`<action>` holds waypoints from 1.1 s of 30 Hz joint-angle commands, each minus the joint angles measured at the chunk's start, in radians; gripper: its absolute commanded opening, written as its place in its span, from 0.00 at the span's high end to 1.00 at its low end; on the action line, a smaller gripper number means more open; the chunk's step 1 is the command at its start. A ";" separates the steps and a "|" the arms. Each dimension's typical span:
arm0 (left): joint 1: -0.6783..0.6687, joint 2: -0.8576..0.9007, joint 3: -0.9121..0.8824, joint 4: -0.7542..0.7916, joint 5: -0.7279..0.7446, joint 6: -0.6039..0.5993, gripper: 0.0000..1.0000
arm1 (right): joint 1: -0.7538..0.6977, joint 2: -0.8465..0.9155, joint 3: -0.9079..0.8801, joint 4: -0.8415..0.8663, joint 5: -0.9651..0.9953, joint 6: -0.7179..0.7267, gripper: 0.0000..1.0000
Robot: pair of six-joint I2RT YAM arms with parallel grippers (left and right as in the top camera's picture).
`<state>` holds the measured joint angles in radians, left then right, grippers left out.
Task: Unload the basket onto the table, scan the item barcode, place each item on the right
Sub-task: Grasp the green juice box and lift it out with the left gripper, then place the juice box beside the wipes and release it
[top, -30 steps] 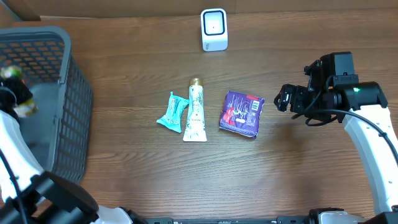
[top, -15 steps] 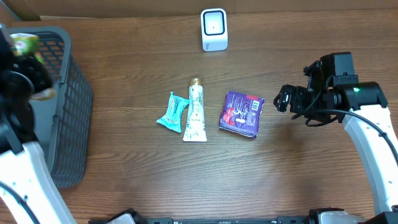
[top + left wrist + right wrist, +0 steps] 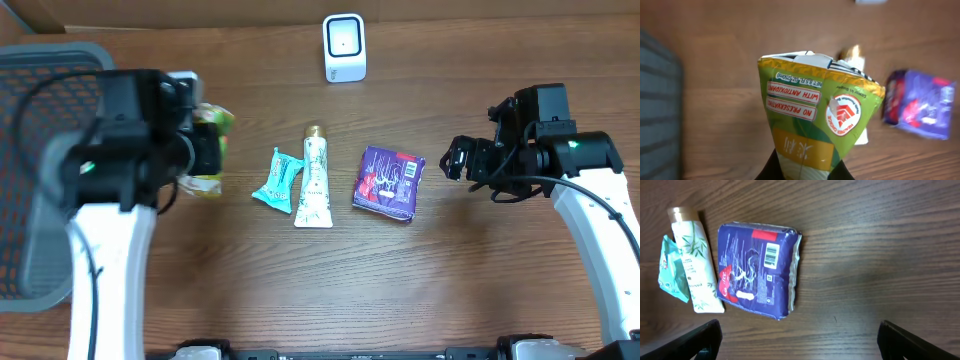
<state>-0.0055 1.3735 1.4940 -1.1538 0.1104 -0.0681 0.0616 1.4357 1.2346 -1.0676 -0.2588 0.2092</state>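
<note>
Green snack pouch (image 3: 815, 115) is clamped in the left end effector (image 3: 806, 172), fingers pinching its lower end. The pouch is lifted off the wooden worktop (image 3: 450, 290), just outside the grey basket (image 3: 40, 250). Step in hand, by my read: carrying the picked item to the worktop beside the teal packet; the white scanner (image 3: 344, 47) sits well ahead of the left end effector and off to its right, at the far edge. Next move calls for lowering the pouch onto the worktop beside the teal packet. The grip has to hold firm on a crinkly bag while the arm lowers it. Right end effector (image 3: 457, 158) is spread wide with nothing in it, hovering just right of the purple pack (image 3: 757, 270) and apart from it. Between the two end effectors lie a teal packet (image 3: 278, 181) and a cream tube (image 3: 314, 178), side by side, touching or nearly so, with the purple pack just past the tube. Hard to make out: no barcode shows on the pouch face turned to the left wrist camera, only printed labels and a red-white logo, so it may be on the hidden side or under the fingers. Overhead, the arm covers most of the pouch and part of the basket. The scanner is cut off at the top edge of the left wrist view, and the purple pack there is blurred.
</note>
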 commanded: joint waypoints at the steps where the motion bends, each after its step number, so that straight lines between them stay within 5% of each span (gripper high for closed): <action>1: -0.002 0.062 -0.119 0.092 -0.017 -0.026 0.96 | 0.005 0.001 -0.006 0.008 -0.005 0.005 0.00; 13: -0.031 0.361 -0.334 0.451 -0.006 0.064 0.96 | 0.005 0.001 -0.006 0.011 -0.005 0.005 0.00; 29: -0.162 0.513 -0.336 0.530 0.182 -0.053 0.96 | 0.005 0.001 -0.006 0.011 -0.005 0.005 0.00; 33: -0.198 0.513 -0.336 0.526 0.182 -0.053 0.82 | 0.005 0.001 -0.006 0.008 -0.005 0.005 0.00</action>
<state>-0.1745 1.8530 1.1629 -0.6170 0.2256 -0.1028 0.0616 1.4357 1.2346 -1.0622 -0.2584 0.2100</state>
